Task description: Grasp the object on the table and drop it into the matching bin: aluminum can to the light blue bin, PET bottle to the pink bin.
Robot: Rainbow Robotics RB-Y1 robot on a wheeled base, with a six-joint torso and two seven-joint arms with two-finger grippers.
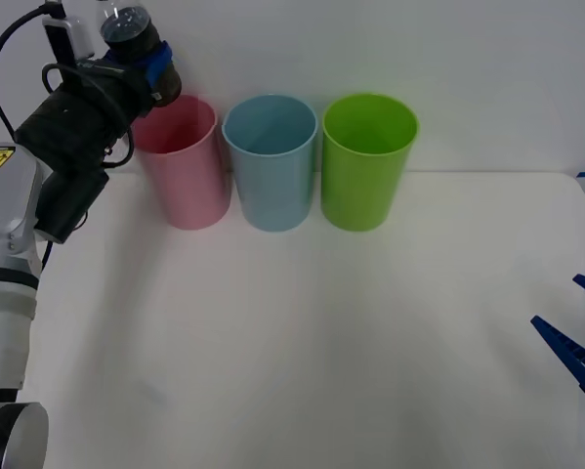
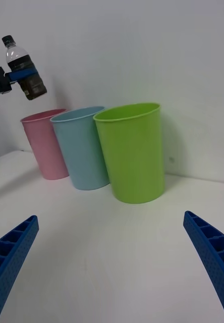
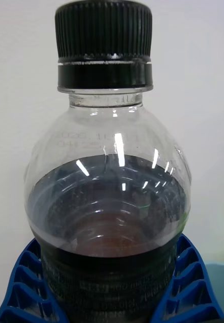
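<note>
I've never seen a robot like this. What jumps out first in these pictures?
First the three tall bins in a row at the back of the white table: the pink bin, the light blue bin and a green bin. Then the left gripper, raised above and just left of the pink bin, its blue fingers shut on the PET bottle with its black cap. The right gripper waits open at the table's right edge.

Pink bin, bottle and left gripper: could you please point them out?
Pink bin (image 1: 189, 181), front view, outer wall.
Bottle (image 2: 25, 75), right wrist view, dark label.
Left gripper (image 1: 147, 61), front view, between fingertips.
</note>
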